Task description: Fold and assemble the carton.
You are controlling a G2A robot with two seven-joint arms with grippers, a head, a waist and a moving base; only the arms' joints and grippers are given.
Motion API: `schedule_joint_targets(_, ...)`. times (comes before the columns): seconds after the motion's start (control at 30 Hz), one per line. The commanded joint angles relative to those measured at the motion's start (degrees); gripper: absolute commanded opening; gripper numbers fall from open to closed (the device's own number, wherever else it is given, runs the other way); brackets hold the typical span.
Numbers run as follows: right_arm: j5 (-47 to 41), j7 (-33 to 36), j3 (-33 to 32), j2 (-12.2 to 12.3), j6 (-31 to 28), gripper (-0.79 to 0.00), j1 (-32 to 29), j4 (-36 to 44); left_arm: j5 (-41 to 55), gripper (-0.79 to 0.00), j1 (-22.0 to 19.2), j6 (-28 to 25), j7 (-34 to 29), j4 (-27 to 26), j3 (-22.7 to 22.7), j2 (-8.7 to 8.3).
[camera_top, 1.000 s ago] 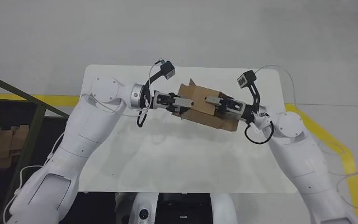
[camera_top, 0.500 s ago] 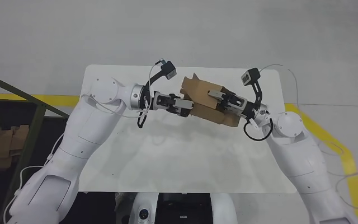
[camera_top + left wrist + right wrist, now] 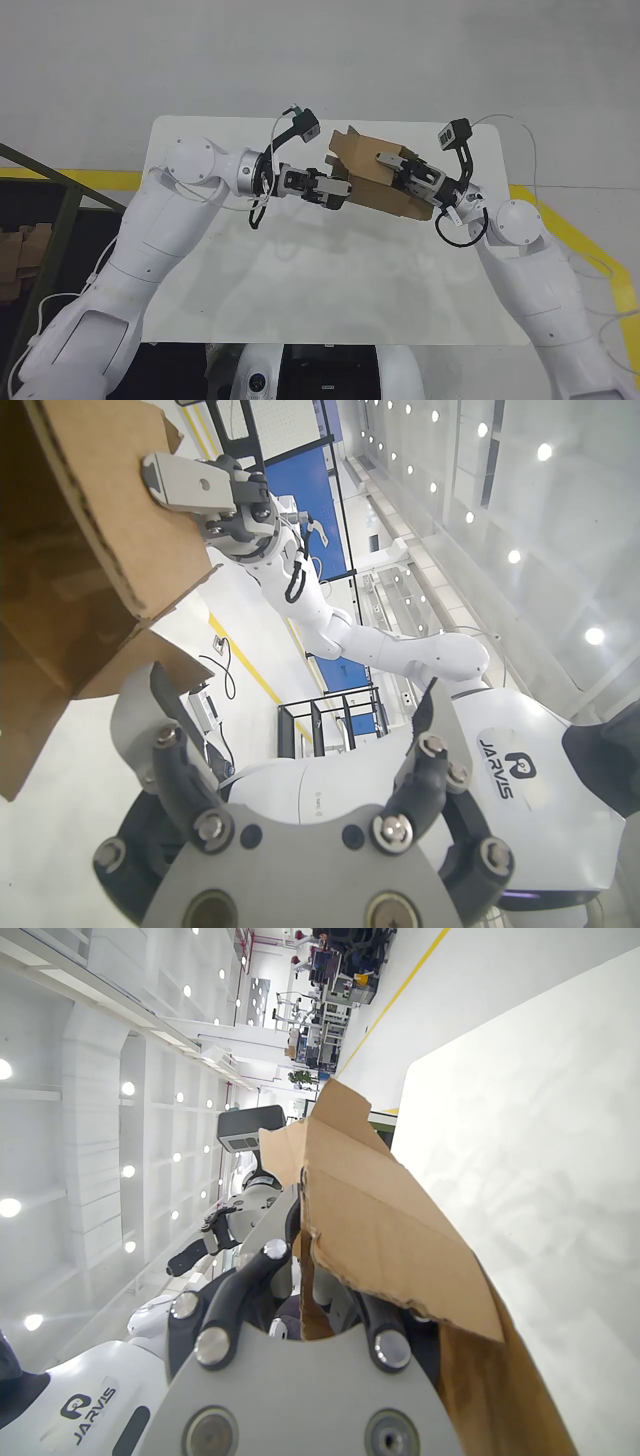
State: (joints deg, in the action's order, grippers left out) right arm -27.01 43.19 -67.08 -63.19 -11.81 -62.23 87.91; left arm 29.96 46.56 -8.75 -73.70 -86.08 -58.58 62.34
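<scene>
Our right gripper [image 3: 390,162], pinching the carton [image 3: 362,165], is holding it above the desk [image 3: 300,290], and our left gripper [image 3: 338,190], now spread, has let go, so flap folding likely comes next.

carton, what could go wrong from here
The carton is held only by the right gripper on one wall, so it may twist or slip. The left gripper is open beside a loose flap; closing off-target could crease it.

White table [image 3: 300,290], yellow floor line [image 3: 115,179] (dark frame [image 3: 30,161] at left)
</scene>
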Motion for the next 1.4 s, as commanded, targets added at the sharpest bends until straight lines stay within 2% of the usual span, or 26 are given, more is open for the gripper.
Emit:
schedule_joint_targets(0.0,0.11,-0.39,0.04,-0.08,0.09,-0.785,-0.04,0.49,0.21,0.0,-0.13,0.11,0.0,0.07,0.48,0.14)
schedule_joint_targets(0.43,1.56,-2.74,0.64,-0.61,0.69,-0.785,-0.55,2.31,1.01,0.0,-2.56,-0.48,-0.01,2.16,3.45,1.29)
schedule_joint_targets(0.7,2.36,-3.45,0.98,-0.89,0.81,-0.785,-1.05,3.22,0.9,0.0,-2.62,-0.64,0.13,3.51,2.65,1.26)
schedule_joint_targets(1.37,3.62,-2.89,2.0,-1.56,1.5,-0.785,-1.07,3.51,0.7,0.0,-1.9,-0.21,-0.19,2.74,1.46,1.13)
